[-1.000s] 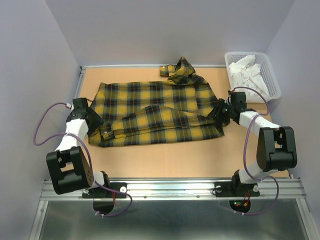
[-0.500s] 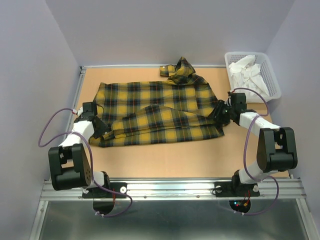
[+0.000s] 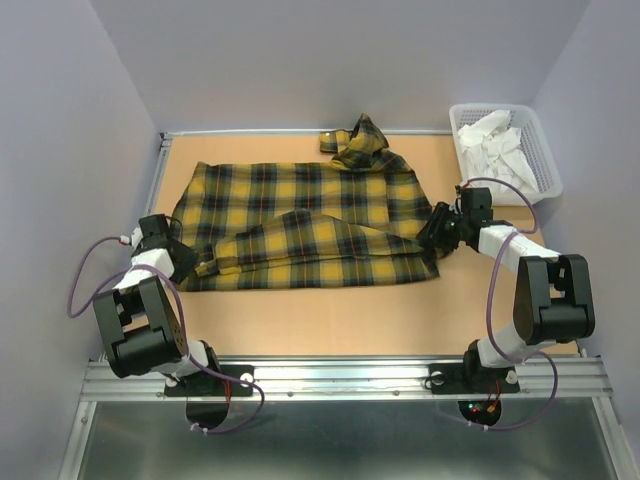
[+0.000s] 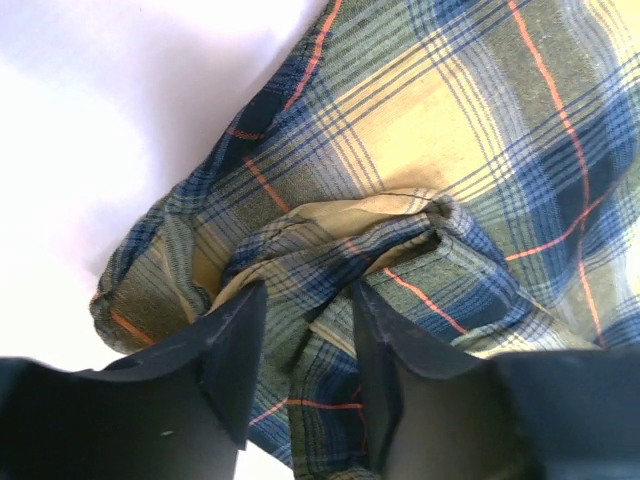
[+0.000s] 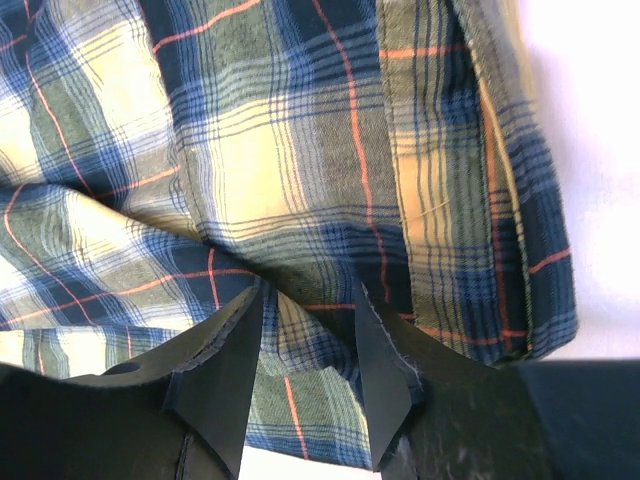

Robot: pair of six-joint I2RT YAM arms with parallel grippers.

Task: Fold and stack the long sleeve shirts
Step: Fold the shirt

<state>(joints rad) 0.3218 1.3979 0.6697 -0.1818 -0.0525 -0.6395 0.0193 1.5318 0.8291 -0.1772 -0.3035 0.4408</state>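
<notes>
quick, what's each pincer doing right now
left pincer: about half open over a bunched fold at the edge of the plaid shirt
right pincer: part open at the opposite edge of the plaid shirt

We see the plaid shirt [image 3: 300, 215] spread across the table [image 3: 330, 320], our left gripper [image 3: 198, 265] at its near-left corner, our right gripper [image 3: 433, 238] at its right edge, a white basket [image 3: 541, 160] beyond.

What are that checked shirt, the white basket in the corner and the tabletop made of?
The plaid shirt looks like woven cloth, perhaps cotton flannel, with a matte finish: it creases softly and the weave shows in the wrist views. The basket seems to be white moulded plastic, given its slotted lattice wall. The table is a smooth tan board, possibly laminate; no grain shows.
</notes>
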